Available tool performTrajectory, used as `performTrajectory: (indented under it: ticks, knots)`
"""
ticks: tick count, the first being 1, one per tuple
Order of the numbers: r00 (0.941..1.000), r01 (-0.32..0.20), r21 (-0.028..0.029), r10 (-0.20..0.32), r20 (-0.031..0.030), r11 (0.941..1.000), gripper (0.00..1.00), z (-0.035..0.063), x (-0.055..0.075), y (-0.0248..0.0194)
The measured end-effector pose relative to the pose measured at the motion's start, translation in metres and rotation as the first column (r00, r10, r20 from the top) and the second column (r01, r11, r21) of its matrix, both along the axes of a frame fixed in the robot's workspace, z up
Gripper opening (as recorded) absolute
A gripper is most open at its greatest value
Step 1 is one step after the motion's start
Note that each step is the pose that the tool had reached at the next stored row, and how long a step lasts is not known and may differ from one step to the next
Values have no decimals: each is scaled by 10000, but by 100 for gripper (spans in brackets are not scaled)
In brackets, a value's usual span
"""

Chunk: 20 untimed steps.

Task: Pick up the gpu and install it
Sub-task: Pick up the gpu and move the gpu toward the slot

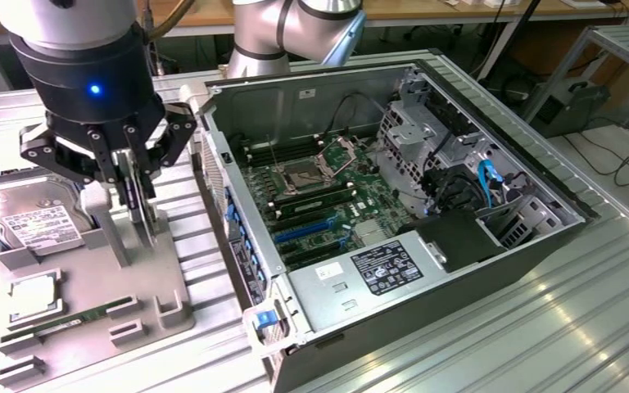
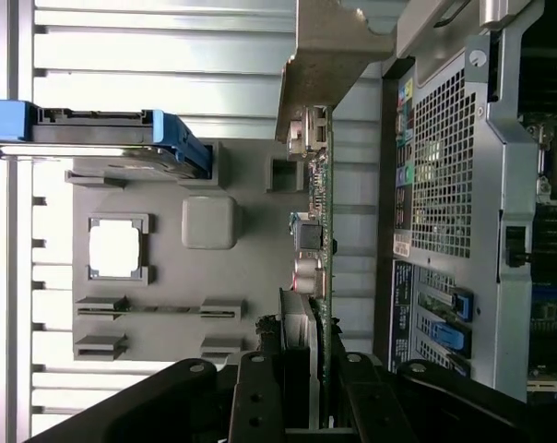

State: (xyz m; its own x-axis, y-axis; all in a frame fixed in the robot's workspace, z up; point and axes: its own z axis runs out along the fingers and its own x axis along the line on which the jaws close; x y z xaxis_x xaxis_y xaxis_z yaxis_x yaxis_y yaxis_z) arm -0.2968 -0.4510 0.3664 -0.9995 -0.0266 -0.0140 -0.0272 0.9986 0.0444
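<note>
The gpu [image 1: 140, 205] stands on edge between my gripper's [image 1: 128, 176] fingers, which are shut on its upper part. It is a thin dark card seen edge-on, and its lower edge reaches down to the posts of the grey fixture [image 1: 173, 303]. I cannot tell whether it still touches the fixture. In the wrist view the gpu [image 2: 317, 231] runs away from the gripper [image 2: 306, 369], green board edge with connectors, its silver bracket [image 2: 325, 65] at the far end. The open computer case [image 1: 238, 115] lies just to the exterior view's right of the card.
The grey fixture also holds a hard drive [image 1: 30, 217], a square processor [image 1: 36, 295] and a long memory stick [image 1: 69, 323]. Inside the case lies the motherboard with blue slots [image 1: 304, 233] and a power supply [image 1: 386, 266]. In the wrist view the case's perforated back wall [image 2: 454, 185] is beside the card.
</note>
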Motion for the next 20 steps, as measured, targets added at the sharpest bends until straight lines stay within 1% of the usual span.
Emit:
performTrajectory:
  ticks: [10, 12, 15, 20]
  knots:
    - [10000, 0, 1, 0, 1, 10000, 28, 199, 0, 0]
    - [10000, 1, 0, -1, 0, 10000, 28, 246, 0, 0]
    - [10000, 0, 0, 0, 0, 10000, 28, 353, 0, 0]
    - [10000, 0, -1, 0, -1, 10000, 28, 468, 0, 0]
